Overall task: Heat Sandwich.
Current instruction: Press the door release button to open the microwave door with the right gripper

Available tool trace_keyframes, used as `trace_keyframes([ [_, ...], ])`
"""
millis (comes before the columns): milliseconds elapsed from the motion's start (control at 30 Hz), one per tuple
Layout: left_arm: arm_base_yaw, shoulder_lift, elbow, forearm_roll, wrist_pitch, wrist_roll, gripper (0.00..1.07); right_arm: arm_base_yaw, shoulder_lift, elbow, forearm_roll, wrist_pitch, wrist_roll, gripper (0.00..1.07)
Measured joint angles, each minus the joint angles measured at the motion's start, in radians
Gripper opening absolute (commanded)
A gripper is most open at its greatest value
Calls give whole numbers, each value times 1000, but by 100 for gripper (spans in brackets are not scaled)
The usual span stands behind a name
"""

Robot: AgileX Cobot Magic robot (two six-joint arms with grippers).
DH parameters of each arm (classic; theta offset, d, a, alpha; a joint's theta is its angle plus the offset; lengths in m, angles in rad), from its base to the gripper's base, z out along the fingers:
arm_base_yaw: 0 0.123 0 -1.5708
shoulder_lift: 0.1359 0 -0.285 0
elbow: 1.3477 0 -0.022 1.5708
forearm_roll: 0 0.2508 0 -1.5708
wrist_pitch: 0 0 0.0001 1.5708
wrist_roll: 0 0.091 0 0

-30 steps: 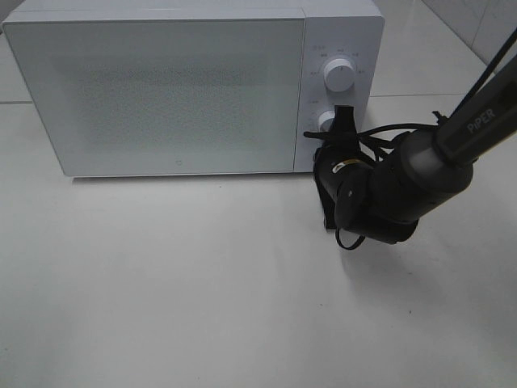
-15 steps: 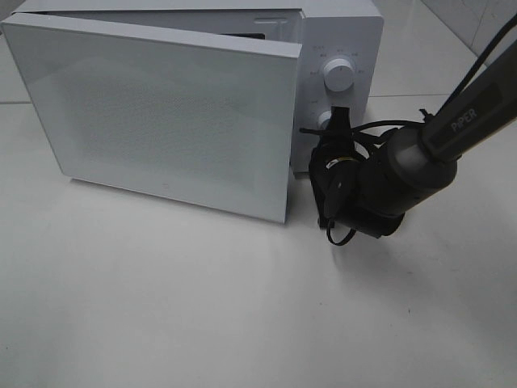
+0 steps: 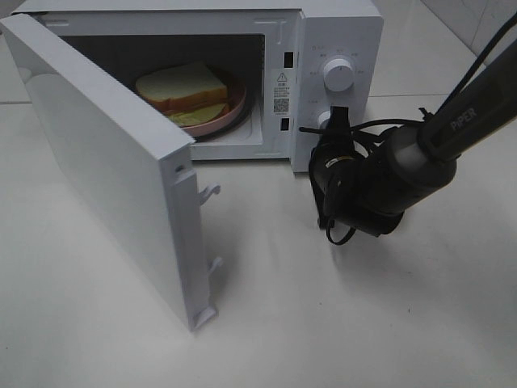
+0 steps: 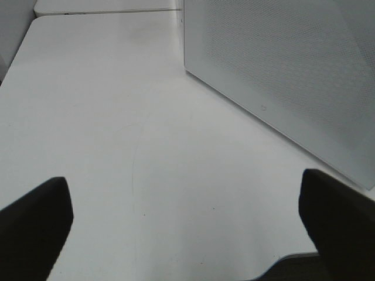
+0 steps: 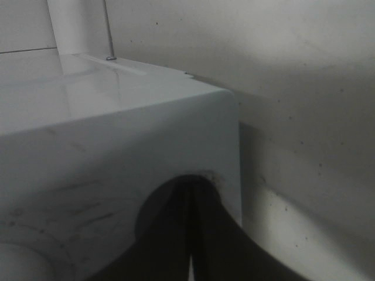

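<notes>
right pincer (image 3: 339, 115) pinched closed, empty, poking lower knob (image 3: 325, 121), likely for releasing door (image 3: 105, 178) | left pincer (image 4: 187, 231) gaping, empty, hovering | sandwich (image 3: 182, 87) sitting inside microwave (image 3: 343, 32)

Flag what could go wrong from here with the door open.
The door stands wide across the left side, and the open left gripper faces its outer panel: a careless move could hit it. The shut right gripper sits at the lower control; pulling away crooked might nudge it.
</notes>
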Motion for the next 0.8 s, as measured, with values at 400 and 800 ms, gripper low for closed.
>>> trace_keyframes([
  [400, 0, 0, 0, 0, 0, 0, 98, -21, -46, 23, -34, 74, -1, 0],
  [800, 0, 0, 0, 0, 0, 0, 98, -1, -88, 84, -47, 27, 8, 0],
])
